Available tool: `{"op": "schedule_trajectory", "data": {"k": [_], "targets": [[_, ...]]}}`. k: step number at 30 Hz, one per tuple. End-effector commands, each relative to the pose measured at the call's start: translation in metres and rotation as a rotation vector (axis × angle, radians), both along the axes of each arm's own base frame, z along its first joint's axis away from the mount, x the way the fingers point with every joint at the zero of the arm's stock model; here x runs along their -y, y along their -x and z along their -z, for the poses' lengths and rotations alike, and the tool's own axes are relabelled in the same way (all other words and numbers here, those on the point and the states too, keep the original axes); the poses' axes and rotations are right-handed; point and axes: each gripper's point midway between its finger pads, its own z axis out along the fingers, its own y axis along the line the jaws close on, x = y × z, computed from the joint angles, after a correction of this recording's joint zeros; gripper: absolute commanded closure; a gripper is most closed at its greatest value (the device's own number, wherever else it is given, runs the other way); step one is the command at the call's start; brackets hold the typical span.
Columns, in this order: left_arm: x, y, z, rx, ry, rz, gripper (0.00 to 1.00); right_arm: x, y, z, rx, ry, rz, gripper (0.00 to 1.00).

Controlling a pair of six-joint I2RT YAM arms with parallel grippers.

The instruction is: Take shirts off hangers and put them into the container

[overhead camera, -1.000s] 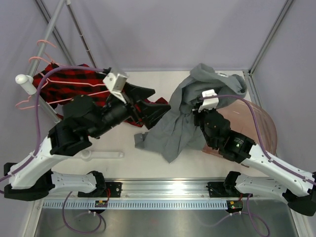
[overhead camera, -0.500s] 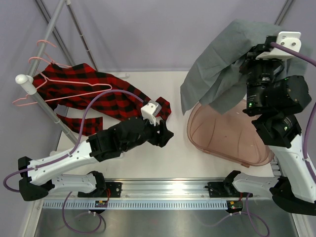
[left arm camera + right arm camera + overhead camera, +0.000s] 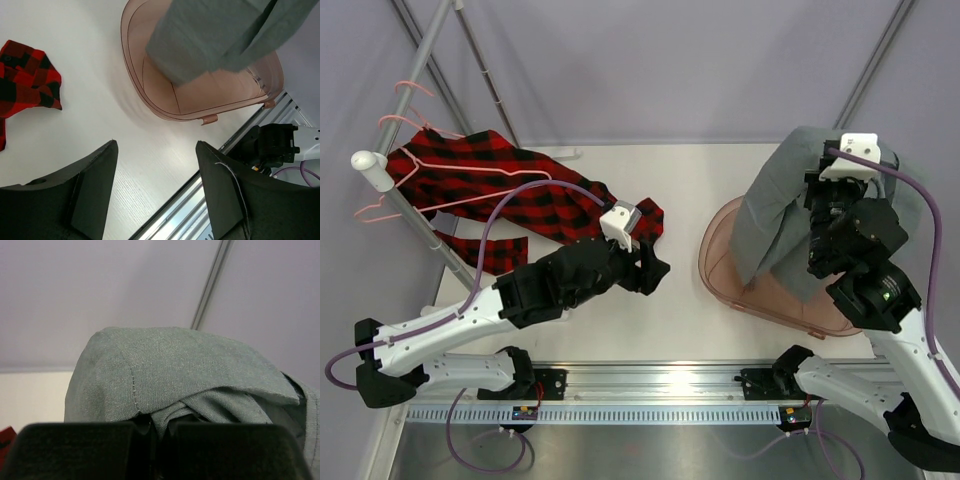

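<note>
The grey shirt (image 3: 775, 215) hangs from my right gripper (image 3: 160, 427), which is shut on a bunched fold of it (image 3: 175, 370). Its lower part drapes into the pinkish container (image 3: 712, 268). The red-and-black plaid shirt (image 3: 510, 195) is on a pink wire hanger (image 3: 470, 188) on the rail at the left, one sleeve trailing over the table. My left gripper (image 3: 658, 267) is open and holds nothing, well above the table beside that sleeve's end (image 3: 648, 215). In the left wrist view its fingers (image 3: 95, 185) frame bare table, with the container (image 3: 134, 75) and grey shirt (image 3: 210, 35) beyond.
A slanted grey rail pole (image 3: 425, 232) with a white end cap (image 3: 367, 160) carries other bare pink hangers (image 3: 405, 92). Thin frame posts (image 3: 865, 80) rise at the back corners. The metal mounting rail (image 3: 650, 380) runs along the near edge.
My right arm lifted the grey shirt off the table, swung it over the container, and has now lowered it. My left gripper moved down, narrowing somewhat.
</note>
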Motion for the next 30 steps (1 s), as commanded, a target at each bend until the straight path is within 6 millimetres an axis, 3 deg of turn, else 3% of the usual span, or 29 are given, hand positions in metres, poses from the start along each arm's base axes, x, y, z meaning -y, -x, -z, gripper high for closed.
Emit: {"op": "schedule_trajectory", "data": {"k": [1, 4, 7, 8, 11, 12, 14, 19, 22, 24, 25, 26, 27, 28, 29, 30], "targets": [[0.004, 0.001, -0.020, 0.014, 0.096, -0.001, 0.32, 0.020, 0.014, 0.016, -0.015, -0.081, 0.065, 1.00], [0.003, 0.003, -0.020, 0.006, 0.100, -0.004, 0.32, 0.018, 0.012, 0.068, -0.172, -0.073, 0.104, 1.00], [-0.002, 0.004, -0.019, 0.006, 0.090, -0.013, 0.31, 0.016, 0.010, 0.105, -0.280, -0.155, 0.178, 1.00], [-0.004, 0.004, -0.019, 0.006, 0.087, -0.015, 0.30, 0.020, 0.018, 0.123, -0.338, -0.194, 0.223, 0.86], [-0.010, 0.004, -0.015, 0.004, 0.066, -0.029, 0.30, 0.009, 0.023, 0.152, -0.454, -0.249, 0.215, 0.28], [-0.011, 0.005, -0.014, 0.002, 0.062, -0.029, 0.30, 0.006, 0.025, 0.156, -0.477, -0.264, 0.200, 0.01], [-0.014, 0.005, -0.011, -0.003, 0.053, -0.031, 0.29, 0.000, 0.025, 0.159, -0.489, -0.298, 0.168, 0.01], [-0.026, 0.001, 0.000, -0.020, 0.027, -0.093, 0.30, -0.012, 0.033, 0.122, -0.428, -0.384, 0.010, 0.00], [-0.036, -0.004, 0.008, -0.035, 0.028, -0.162, 0.32, -0.039, 0.032, 0.099, -0.394, -0.425, -0.175, 0.01], [-0.043, -0.006, 0.021, -0.061, 0.034, -0.211, 0.34, -0.090, 0.031, 0.091, -0.429, -0.391, -0.458, 0.01], [-0.044, -0.006, 0.027, -0.070, 0.039, -0.221, 0.35, -0.113, 0.025, 0.067, -0.368, -0.392, -0.579, 0.01], [-0.047, -0.005, 0.035, -0.086, 0.038, -0.236, 0.34, -0.144, 0.028, 0.060, -0.376, -0.339, -0.752, 0.01], [-0.052, -0.004, 0.053, -0.121, 0.028, -0.270, 0.34, -0.168, 0.014, 0.062, -0.404, -0.312, -0.813, 0.01], [-0.058, -0.002, 0.060, -0.140, 0.022, -0.286, 0.32, -0.183, 0.013, 0.031, -0.335, -0.304, -0.899, 0.00], [-0.061, 0.001, 0.068, -0.160, 0.024, -0.295, 0.32, -0.215, 0.012, 0.033, -0.360, -0.239, -1.045, 0.00], [-0.064, 0.006, 0.078, -0.188, 0.033, -0.303, 0.32, -0.227, 0.010, 0.014, -0.293, -0.224, -1.113, 0.00]]}}
